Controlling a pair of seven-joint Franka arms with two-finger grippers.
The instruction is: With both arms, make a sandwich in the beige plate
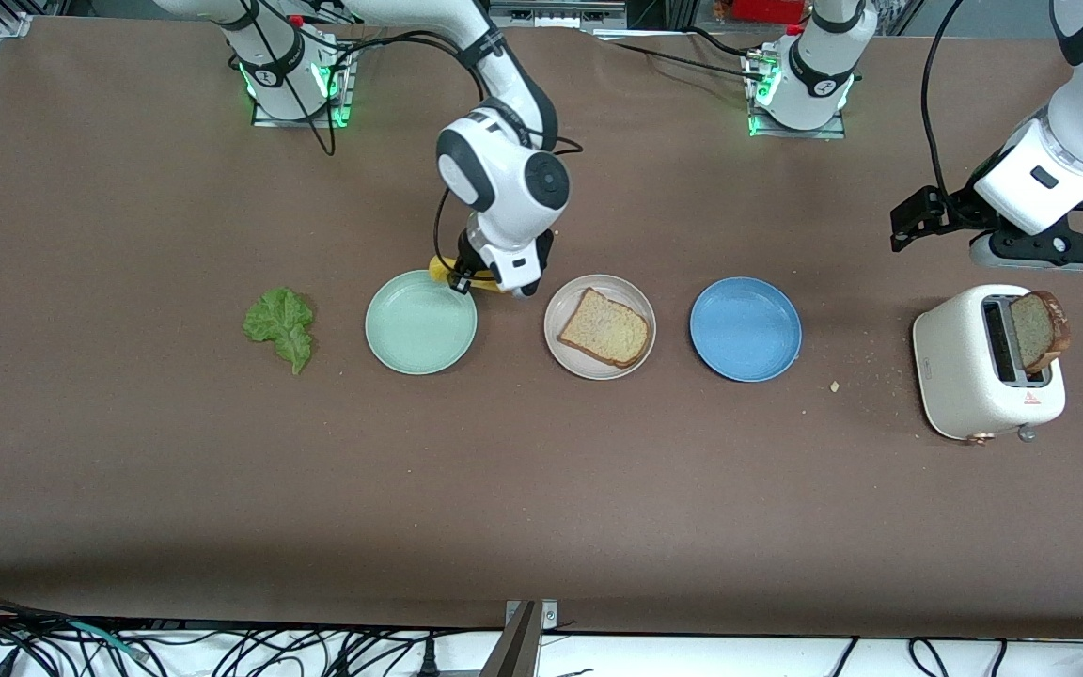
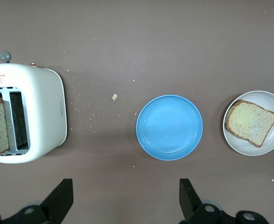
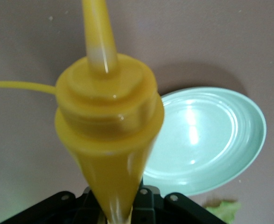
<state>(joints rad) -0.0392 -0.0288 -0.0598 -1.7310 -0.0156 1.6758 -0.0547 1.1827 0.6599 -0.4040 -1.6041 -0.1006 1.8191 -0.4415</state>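
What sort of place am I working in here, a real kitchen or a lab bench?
Most likely a lab bench staged as a kitchen: the arms are bolted to a brown table with loose cables along its edge, and the toaster, plates and a bread slice are laid out in a row.

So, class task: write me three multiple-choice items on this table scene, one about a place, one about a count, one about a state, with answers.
1. Where is the flat brown bread slice?
A. round beige plate
B. round blue plate
C. bare table
2. How many round plates?
A. two
B. three
C. four
3. What does the right gripper hold?
A. nothing
B. crinkled green lettuce leaf
C. yellow plastic squeeze bottle

Answers: A, the slice lies in the beige one; B, counting the mint-green plate; C, jaws shut on it. The left gripper hangs open near the white toaster.
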